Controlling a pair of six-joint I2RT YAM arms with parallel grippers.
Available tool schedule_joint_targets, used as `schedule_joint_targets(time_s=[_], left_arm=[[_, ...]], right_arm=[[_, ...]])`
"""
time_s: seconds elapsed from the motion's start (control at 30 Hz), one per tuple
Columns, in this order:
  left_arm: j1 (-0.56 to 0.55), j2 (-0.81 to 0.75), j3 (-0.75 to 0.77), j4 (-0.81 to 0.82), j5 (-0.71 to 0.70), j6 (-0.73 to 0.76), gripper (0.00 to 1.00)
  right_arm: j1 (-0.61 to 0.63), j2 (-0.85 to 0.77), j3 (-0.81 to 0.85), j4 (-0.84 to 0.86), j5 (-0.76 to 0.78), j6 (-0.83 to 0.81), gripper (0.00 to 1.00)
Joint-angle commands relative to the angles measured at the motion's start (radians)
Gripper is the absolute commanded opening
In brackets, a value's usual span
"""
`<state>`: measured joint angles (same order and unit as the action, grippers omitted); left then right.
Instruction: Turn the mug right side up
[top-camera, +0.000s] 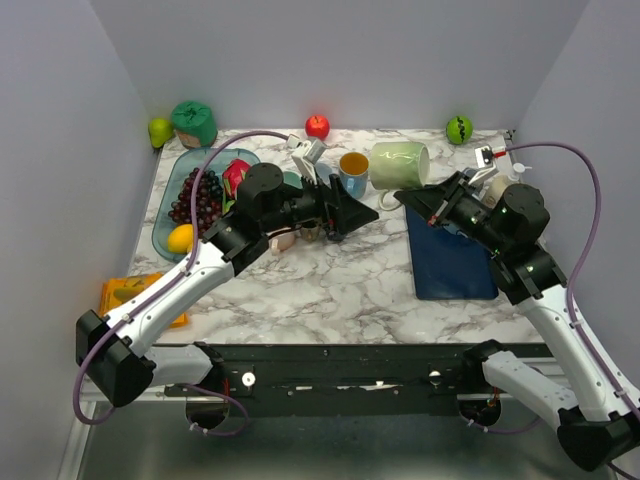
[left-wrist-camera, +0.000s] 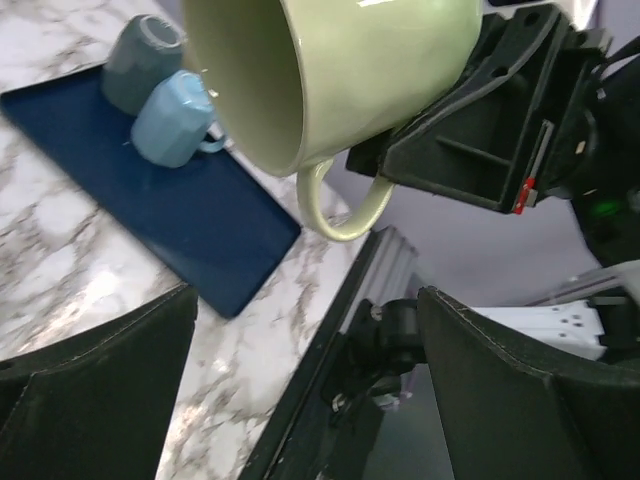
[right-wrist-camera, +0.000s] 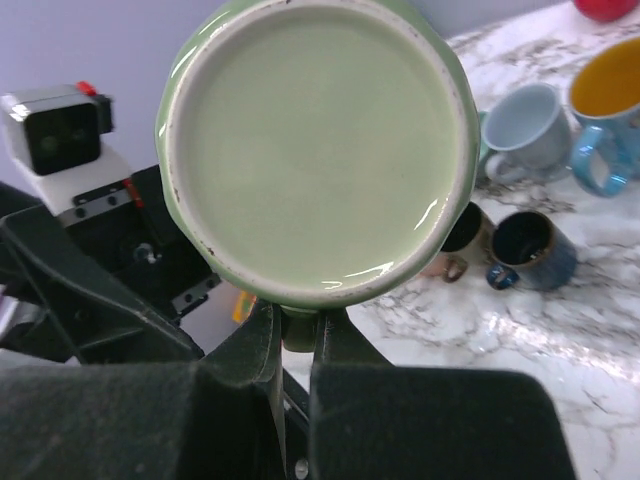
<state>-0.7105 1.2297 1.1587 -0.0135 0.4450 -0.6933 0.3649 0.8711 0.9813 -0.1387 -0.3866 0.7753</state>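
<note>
The pale green mug (top-camera: 400, 165) lies on its side, held off the marble table near the back. Its open mouth faces my left gripper in the left wrist view (left-wrist-camera: 340, 70), with the handle (left-wrist-camera: 340, 205) hanging down. Its flat base fills the right wrist view (right-wrist-camera: 315, 150). My right gripper (right-wrist-camera: 298, 335) is shut on the handle from the right; it also shows in the top view (top-camera: 410, 197). My left gripper (top-camera: 355, 212) is open and empty, pointing at the mug's handle from the left with a gap between them (left-wrist-camera: 305, 380).
A navy tray (top-camera: 450, 255) lies at the right with two blue-grey mugs (left-wrist-camera: 155, 95) on it. A blue mug with a yellow inside (top-camera: 353, 172) and several small mugs (right-wrist-camera: 525, 125) stand mid-table. A fruit plate (top-camera: 195, 195) sits at the left, with apples (top-camera: 317, 126) at the back.
</note>
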Motion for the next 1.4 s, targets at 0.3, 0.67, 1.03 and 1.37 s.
schedule_joint_targets(time_s=[0.3, 0.67, 1.03, 1.37], left_arm=[[0.020, 0.145, -0.037, 0.562, 0.224, -0.448, 0.83], [0.037, 0.119, -0.083, 0.672, 0.202, -0.512, 0.68], [0.040, 0.140, -0.068, 0.695, 0.213, -0.538, 0.38], [0.037, 0.203, -0.013, 0.736, 0.225, -0.589, 0.31]], right_arm=[[0.078, -0.034, 0.000, 0.355, -0.061, 0.099, 0.01], [0.082, -0.050, -0.039, 0.404, -0.063, 0.110, 0.01], [0.083, -0.055, -0.064, 0.458, -0.106, 0.117, 0.01], [0.094, -0.015, -0.125, 0.508, -0.198, 0.065, 0.01]])
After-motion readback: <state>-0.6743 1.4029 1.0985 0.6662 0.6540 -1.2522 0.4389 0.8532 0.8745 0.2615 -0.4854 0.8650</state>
